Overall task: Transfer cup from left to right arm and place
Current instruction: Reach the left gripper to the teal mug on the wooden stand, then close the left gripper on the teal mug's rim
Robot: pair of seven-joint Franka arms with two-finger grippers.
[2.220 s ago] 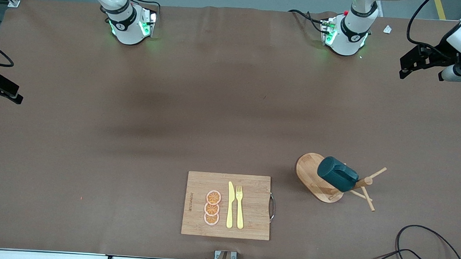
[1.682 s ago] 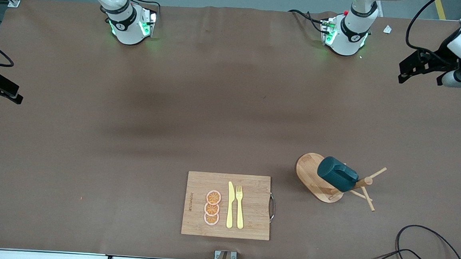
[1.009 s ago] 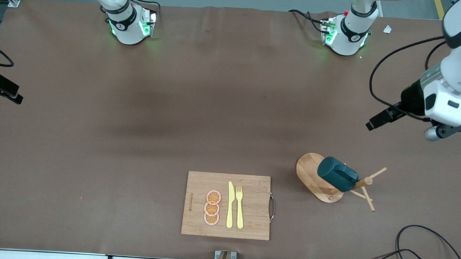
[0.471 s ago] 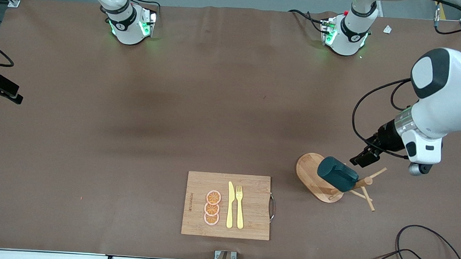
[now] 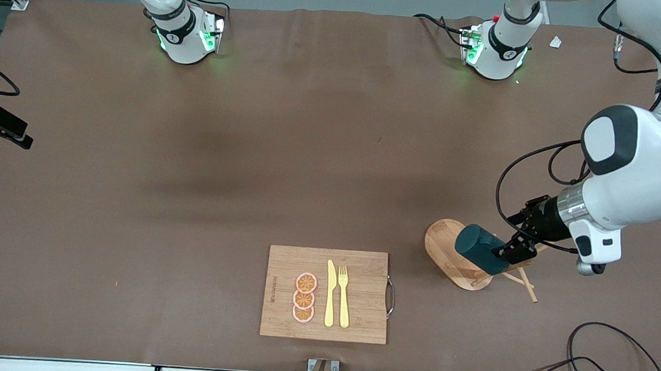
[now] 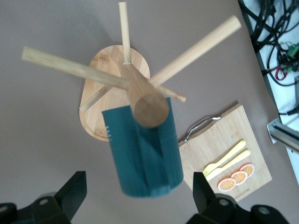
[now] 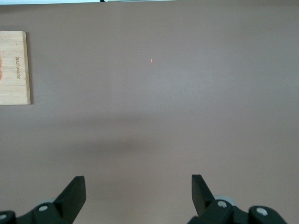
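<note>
The dark teal cup (image 5: pixel 478 249) hangs tilted on a peg of the wooden peg rack (image 5: pixel 446 251), toward the left arm's end of the table. My left gripper (image 5: pixel 515 247) is open at the cup's peg end. In the left wrist view the cup (image 6: pixel 142 149) lies just ahead of the gripper (image 6: pixel 138 193), between its two spread fingers (image 6: pixel 74 190), and I see no touch. My right gripper (image 7: pixel 138 196) is open and empty over bare table. Its arm waits, with its hand at the edge of the front view (image 5: pixel 1 127).
A wooden cutting board (image 5: pixel 364 296) lies nearer the front camera, carrying three orange slices (image 5: pixel 304 297), a yellow knife (image 5: pixel 330 294) and a fork (image 5: pixel 344 296). It also shows in the left wrist view (image 6: pixel 219 149) and the right wrist view (image 7: pixel 13 67). Black cables (image 5: pixel 601 362) lie at the front corner by the left arm's end.
My left arm has swung down from the table's end to the rack, bringing its open gripper up to the cup. The cup and the right arm have not moved.
</note>
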